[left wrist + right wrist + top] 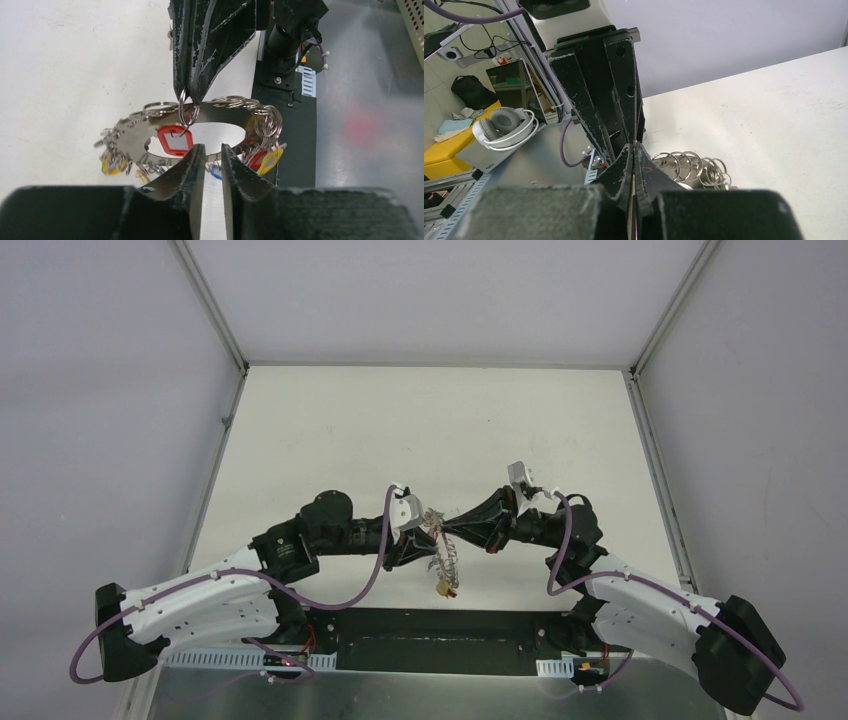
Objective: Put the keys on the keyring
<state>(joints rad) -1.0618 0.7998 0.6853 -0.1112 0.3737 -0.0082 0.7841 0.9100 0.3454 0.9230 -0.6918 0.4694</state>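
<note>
The white table carries both arms, which meet tip to tip near its near edge, and the keyring is held up between them, off the surface. It is a broad, flat, silver-grey band fringed with many small wire rings, keys and plastic tags.

The top view shows only a tangle there, with a cluster dangling toward the arm bases. The left wrist view gives the detail. The right gripper comes down from above, its jaws closed on a small split ring, and a red key tag hangs from it over the band's opening. The left gripper sits at the band's near edge, jaws a narrow slit apart; whether they pinch it I cannot tell. Yellow tags and a blue tag fringe that side.

The right wrist view confirms its own pressed-together fingers.
</note>
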